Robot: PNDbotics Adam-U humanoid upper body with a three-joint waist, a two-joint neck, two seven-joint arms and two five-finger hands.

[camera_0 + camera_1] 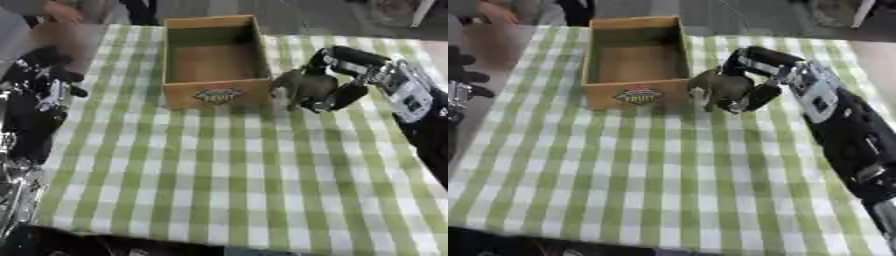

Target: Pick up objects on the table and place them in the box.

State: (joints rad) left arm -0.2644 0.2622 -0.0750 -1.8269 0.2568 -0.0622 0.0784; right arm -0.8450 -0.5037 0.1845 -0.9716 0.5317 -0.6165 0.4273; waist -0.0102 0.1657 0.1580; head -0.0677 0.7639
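- Surface: table w/ green-and-white check cloth (219, 175), flat, no wrinkles I can make out; dark floor beyond the far edge
- Wooden box (216, 60) sits at the far middle of the cloth, open top, label on its near wall, interior looks bare from what I see
- Task thing: grey-brown animal-shaped figure (721, 87), prob. a toy, held up just beside the box's near right corner; feet clear of the cloth
- Handling, my judgement: small and light; looks rigid, moulded, so shouldn't deform under the fingers; smooth rounded body may slip or rotate in the grasp; thin legs the weak part, so hold across the body, not the legs or head
- Right hand (750, 75): fingers curled over the figure's back from above, thumb side low on its right flank; closed round it, fig. enclosed between them
- Right arm: comes in from the right edge, forearm angled up-left across the cloth, wrist bent so the palm faces left toward the box
- Left hand (48, 82): at the left edge off the cloth, idle; its fingers I can't read
- Next move, as I judge it: needs lift above the box wall, then a short carry left and away over the opening
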